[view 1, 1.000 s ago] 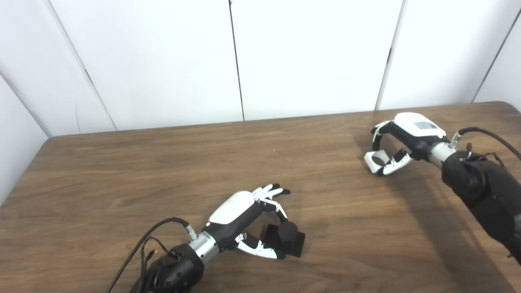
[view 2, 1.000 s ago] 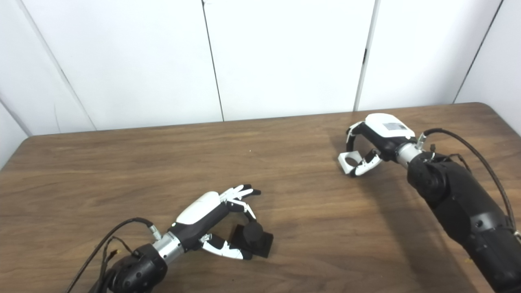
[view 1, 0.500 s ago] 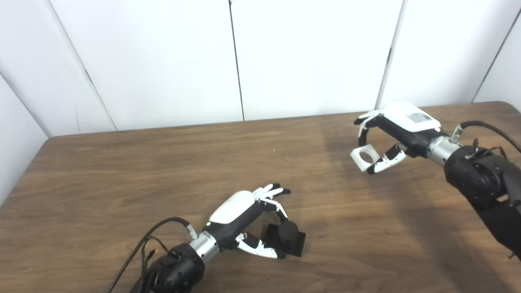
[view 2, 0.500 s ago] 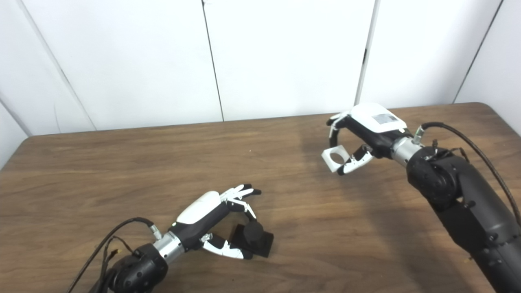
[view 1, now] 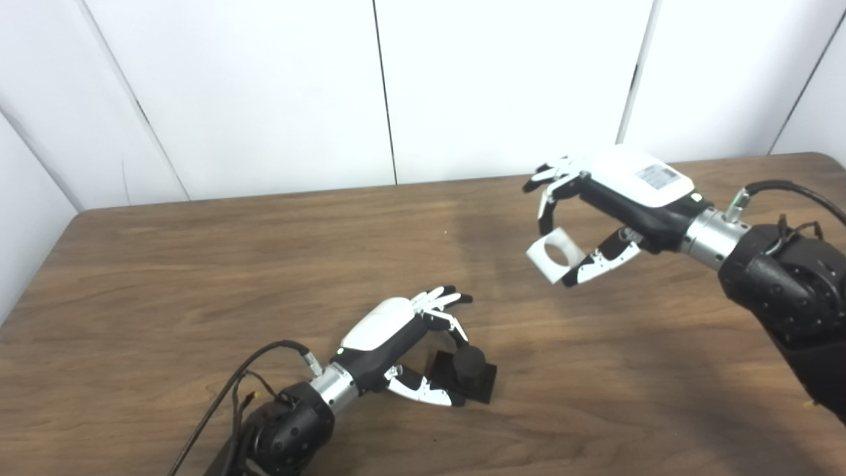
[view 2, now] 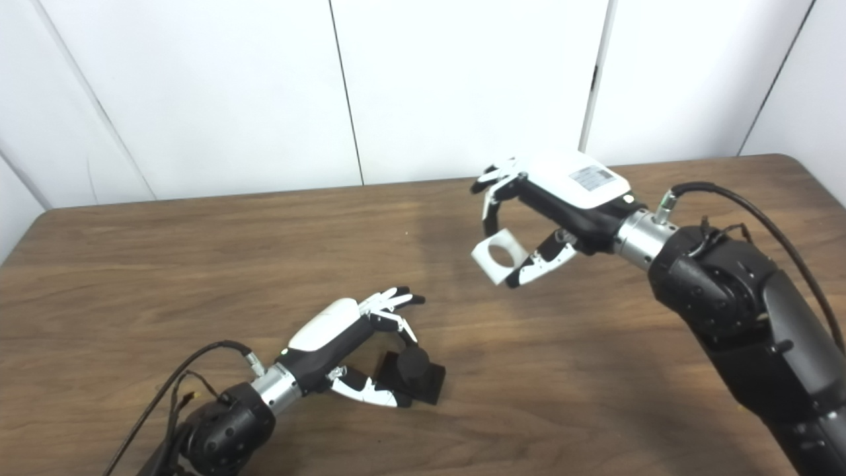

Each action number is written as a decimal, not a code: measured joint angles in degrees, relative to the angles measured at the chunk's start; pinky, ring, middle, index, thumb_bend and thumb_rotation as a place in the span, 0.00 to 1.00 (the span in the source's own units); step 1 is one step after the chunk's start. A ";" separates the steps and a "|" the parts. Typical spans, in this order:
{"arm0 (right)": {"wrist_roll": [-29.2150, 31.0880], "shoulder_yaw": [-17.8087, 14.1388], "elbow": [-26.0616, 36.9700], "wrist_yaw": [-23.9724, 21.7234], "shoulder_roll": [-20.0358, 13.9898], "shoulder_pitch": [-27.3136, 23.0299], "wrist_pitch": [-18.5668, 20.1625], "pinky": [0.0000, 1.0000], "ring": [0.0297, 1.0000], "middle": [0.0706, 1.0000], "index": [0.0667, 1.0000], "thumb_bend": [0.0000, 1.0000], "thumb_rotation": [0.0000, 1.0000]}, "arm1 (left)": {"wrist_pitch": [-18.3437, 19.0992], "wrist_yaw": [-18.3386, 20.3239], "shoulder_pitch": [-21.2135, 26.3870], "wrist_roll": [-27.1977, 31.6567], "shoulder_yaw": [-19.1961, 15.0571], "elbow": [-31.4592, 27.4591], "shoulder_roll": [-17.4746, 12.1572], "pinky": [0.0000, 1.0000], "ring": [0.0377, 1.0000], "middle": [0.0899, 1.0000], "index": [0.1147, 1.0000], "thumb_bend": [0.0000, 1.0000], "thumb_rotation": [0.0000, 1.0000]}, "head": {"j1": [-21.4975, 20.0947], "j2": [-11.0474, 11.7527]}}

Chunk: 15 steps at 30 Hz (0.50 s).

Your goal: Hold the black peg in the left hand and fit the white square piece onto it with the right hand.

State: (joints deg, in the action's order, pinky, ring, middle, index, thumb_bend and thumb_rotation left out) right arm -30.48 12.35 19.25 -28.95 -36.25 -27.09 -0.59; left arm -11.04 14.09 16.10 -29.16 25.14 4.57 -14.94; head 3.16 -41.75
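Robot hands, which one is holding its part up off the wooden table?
The right hand: it holds the white square piece with a round hole in the air. The left hand's black peg rests on the table.

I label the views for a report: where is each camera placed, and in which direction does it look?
Left eye view: on the head, looks down and forward at the table; the left arm enters from below, the right arm from the right.
Right eye view: beside it, a little to the right, same aim; the same arms show.
Shared: left hand around the black peg, right hand holding the white piece in the air.
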 measured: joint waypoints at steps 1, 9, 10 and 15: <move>0.12 -0.02 0.38 -0.53 0.03 -0.01 0.05 0.90 0.86 0.79 0.44 0.52 0.14 | 0.18 0.00 0.01 0.00 0.01 0.00 0.03 0.99 1.00 0.94 0.43 0.52 0.08 | 0.26 -0.09; 1.52 0.03 4.90 -3.60 0.43 -0.10 0.27 0.90 0.86 0.79 0.44 0.52 0.14 | 0.94 0.00 0.41 -0.26 0.32 0.01 0.36 1.00 1.00 0.94 0.43 0.52 0.07 | 0.97 -0.70; 1.82 0.13 5.52 -4.34 0.72 -0.31 0.30 0.90 0.87 0.80 0.44 0.52 0.14 | 0.94 0.00 0.41 -0.26 0.32 0.01 0.36 1.00 1.00 0.94 0.43 0.52 0.07 | 0.88 -0.79; 2.21 1.66 8.40 -7.91 1.83 -2.14 0.53 0.87 0.86 0.80 0.44 0.52 0.14 | 1.00 0.00 0.48 -0.27 0.38 0.03 0.51 1.00 1.00 0.94 0.43 0.52 0.08 | 0.79 -0.88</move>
State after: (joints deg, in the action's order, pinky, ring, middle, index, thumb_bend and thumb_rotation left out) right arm -28.27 14.01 27.65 -36.86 -34.41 -29.23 -0.06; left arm -10.04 14.09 16.58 -29.43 25.52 4.60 -14.43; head 3.96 -42.63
